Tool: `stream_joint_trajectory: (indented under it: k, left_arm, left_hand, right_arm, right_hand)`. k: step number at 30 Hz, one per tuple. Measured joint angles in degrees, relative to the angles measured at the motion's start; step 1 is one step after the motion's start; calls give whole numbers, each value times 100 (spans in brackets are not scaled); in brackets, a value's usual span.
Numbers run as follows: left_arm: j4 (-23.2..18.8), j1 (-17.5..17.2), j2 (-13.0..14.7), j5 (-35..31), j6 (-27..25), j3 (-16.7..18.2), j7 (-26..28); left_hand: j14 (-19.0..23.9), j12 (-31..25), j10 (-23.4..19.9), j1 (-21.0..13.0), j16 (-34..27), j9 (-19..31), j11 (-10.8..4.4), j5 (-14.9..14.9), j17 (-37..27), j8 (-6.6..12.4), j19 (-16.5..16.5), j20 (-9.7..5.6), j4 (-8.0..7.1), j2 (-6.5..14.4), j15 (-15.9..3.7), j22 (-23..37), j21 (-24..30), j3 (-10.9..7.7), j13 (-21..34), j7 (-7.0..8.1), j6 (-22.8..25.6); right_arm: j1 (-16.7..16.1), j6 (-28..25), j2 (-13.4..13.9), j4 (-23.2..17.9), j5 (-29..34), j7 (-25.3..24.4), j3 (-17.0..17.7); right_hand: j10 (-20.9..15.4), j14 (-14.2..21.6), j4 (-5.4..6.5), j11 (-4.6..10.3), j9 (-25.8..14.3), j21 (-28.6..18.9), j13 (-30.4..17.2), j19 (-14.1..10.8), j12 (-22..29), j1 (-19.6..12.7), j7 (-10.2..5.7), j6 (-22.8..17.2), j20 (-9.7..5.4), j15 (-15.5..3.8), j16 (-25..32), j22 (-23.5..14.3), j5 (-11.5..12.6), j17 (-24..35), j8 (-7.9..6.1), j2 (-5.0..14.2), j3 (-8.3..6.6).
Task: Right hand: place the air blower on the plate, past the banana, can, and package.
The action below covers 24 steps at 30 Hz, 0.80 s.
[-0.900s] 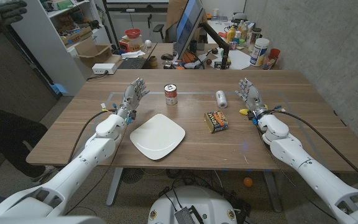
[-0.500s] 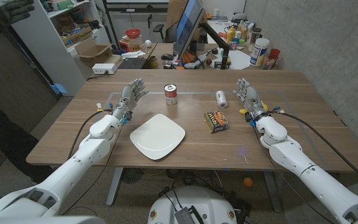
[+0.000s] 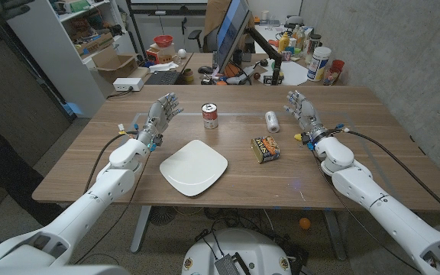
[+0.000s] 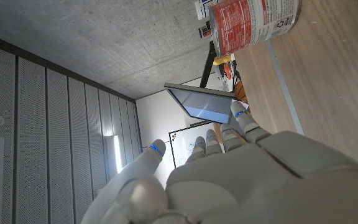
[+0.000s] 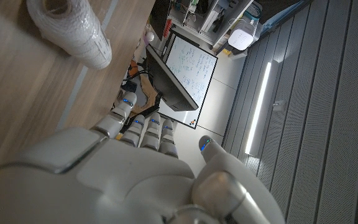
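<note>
Your right hand (image 3: 302, 113) is empty, fingers spread, standing near the table's far edge. A white wrapped cylinder (image 3: 272, 121) lies just to its left, long axis pointing away from you; the plate (image 3: 194, 167) waits nearer you, leftward.

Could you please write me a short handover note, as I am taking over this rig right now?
Left hand: empty, fingers spread, left of the can.
Right hand: empty, fingers spread, just right of the white wrapped cylinder; not touching it.
Plate: near the table's front edge, nothing on it. The package lies between the plate and the right arm. A small yellow thing, perhaps the banana, sits by the right wrist.
Done: nothing yet.
Left: grasp the air blower with the right hand, carry it past the package to the plate, and set it down.
</note>
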State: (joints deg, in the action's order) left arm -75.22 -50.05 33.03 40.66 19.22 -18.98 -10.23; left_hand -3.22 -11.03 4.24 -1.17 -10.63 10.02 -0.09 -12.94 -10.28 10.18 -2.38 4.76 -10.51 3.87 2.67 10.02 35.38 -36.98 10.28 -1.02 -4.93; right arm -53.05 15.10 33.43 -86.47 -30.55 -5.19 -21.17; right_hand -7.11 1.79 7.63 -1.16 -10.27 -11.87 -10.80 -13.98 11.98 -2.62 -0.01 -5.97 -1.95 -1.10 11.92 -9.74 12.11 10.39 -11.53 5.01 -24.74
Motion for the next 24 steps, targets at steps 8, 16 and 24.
stream_joint_trajectory:
  k: [8, 16, 24]
  left_arm:
    - [-125, -79, 46, 31, 36, 26, -32]
    - [-149, -117, 50, 103, 98, 48, -150]
    - [-97, -107, 14, 156, 141, 48, -292]
  left_hand:
    - [0, 0, 31, 0, 0, 0, 31, 0, 1, 0, 0, 0, 0, 0, 0, 0, -1, 0, 0, 0, 0]
    - [0, 0, 31, 0, 0, 0, 31, 0, 1, 0, 0, -1, 0, 0, 0, 5, -22, 0, -1, 0, 0]
    - [0, 0, 31, 0, 1, -1, 30, 1, 1, 0, 0, -1, 0, 0, -1, 27, -22, 0, -1, 0, 1]
  right_arm:
    - [-168, 36, 310, -399, 373, -225, 125]
    - [-444, -43, 726, -950, 765, -475, 372]
    - [-783, -207, 1190, -1514, 1193, -672, 690]
  right_hand:
    - [-47, 56, -193, -93, 0, 0, 0, -39, 0, -152, 13, -91, 166, 183, -28, 0, 0, -27, 0, 13, -9]
    - [-47, 55, -282, -93, 1, 0, 0, 2, 0, -256, 59, -137, 207, 226, -49, 0, 0, -26, 0, -15, -2]
    - [-46, 76, -357, -91, 1, 0, 1, -9, 0, -316, 59, -200, 258, 246, -49, 1, 0, -26, 0, -76, 2]
